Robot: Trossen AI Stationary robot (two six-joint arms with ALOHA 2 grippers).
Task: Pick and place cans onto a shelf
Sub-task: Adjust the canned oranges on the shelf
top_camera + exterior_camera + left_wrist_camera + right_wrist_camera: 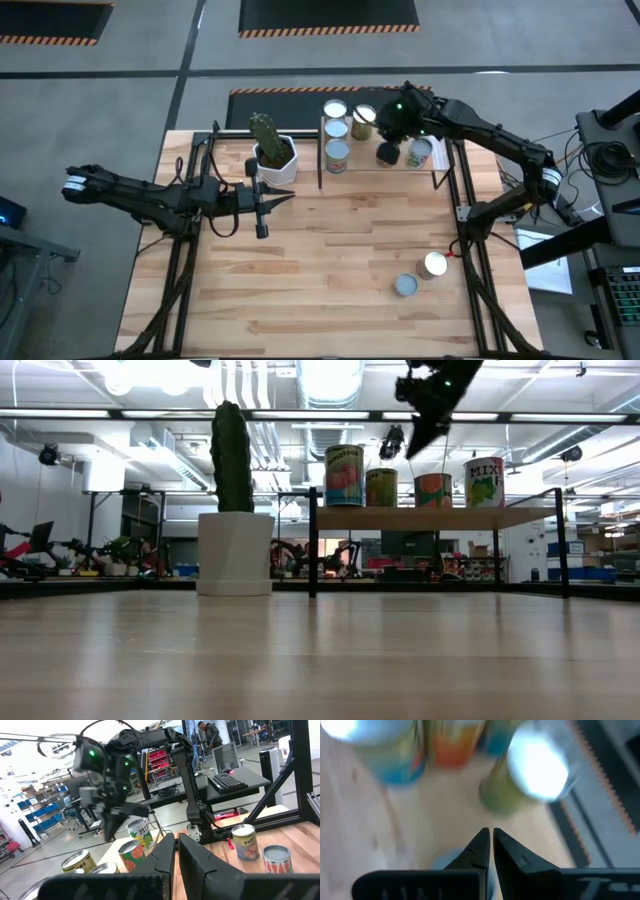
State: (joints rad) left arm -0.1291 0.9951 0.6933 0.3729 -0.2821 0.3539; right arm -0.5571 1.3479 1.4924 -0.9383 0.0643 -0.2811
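The shelf [445,170] stands at the table's far edge, right of the middle. Several cans [337,155] stand upright on it, and the low view shows them in a row [344,475]. My right gripper [413,450] is shut and empty above the shelf, fingers slanting down over the cans. In its own wrist view [491,845] blurred cans lie below it. Two more cans [434,264], [405,286] stand on the table at the near right. My left gripper [262,205] is shut and empty at the table's left middle, fingers [172,855] pointing right across the table.
A white hexagonal pot with a cactus [273,150] stands just left of the shelf, close to my left gripper. The table's black frame rails [470,260] run along both sides. Bare tabletop [320,270] lies in the middle and near part.
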